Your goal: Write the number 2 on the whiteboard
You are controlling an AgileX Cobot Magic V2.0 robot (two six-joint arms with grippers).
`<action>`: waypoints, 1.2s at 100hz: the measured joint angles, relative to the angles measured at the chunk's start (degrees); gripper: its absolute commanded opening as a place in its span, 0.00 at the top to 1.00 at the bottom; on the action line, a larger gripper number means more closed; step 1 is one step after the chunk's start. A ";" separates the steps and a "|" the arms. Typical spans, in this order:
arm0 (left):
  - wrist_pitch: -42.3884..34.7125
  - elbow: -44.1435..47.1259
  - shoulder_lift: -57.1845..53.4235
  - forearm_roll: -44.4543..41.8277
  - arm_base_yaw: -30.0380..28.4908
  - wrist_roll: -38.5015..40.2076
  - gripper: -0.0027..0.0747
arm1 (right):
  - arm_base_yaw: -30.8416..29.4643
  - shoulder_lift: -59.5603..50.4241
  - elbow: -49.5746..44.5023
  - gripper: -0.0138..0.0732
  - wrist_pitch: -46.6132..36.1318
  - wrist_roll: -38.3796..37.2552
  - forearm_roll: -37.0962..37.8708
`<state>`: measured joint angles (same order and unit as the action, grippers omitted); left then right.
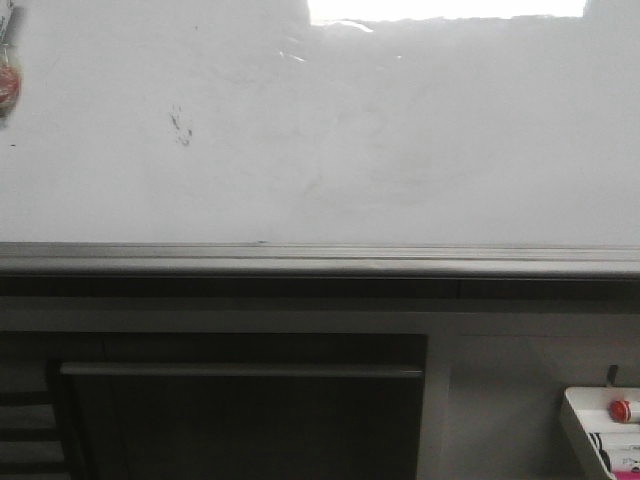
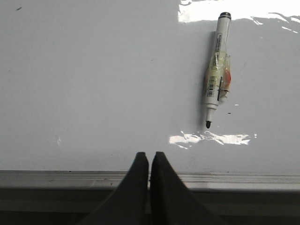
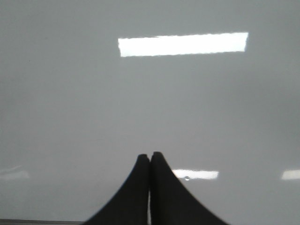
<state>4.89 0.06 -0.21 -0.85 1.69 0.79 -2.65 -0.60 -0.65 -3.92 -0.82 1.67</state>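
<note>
The whiteboard fills the upper half of the front view, glossy white with faint smears and a grey bottom rail. No numeral 2 shows on it; only a small cluster of dark specks. In the left wrist view a white marker with its cap off and black tip down hangs on the board, up and right of my left gripper, which is shut and empty. My right gripper is shut and empty in front of bare board. Neither gripper shows in the front view.
A small white tray with a red-capped item sits at the lower right of the front view. A dark cabinet panel lies below the rail. A reddish object clings to the board's far left edge.
</note>
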 measured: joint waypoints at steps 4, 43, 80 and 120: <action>0.00 0.00 0.00 0.00 0.00 0.00 0.99 | 0.00 0.00 0.00 0.92 0.00 0.00 0.00; 0.00 0.00 0.00 0.00 0.00 0.00 0.99 | 0.00 0.00 0.00 0.92 0.00 0.00 0.00; 0.00 0.00 0.00 0.00 0.00 0.00 0.99 | 0.00 0.00 0.00 0.92 -1.32 0.00 0.00; -0.84 -1.60 0.00 2.03 0.00 0.00 0.99 | 0.00 0.00 2.36 0.92 6.06 0.00 -0.72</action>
<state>4.05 -1.54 -0.21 1.18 1.69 0.79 -2.65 -0.60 1.72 2.14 -0.82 0.96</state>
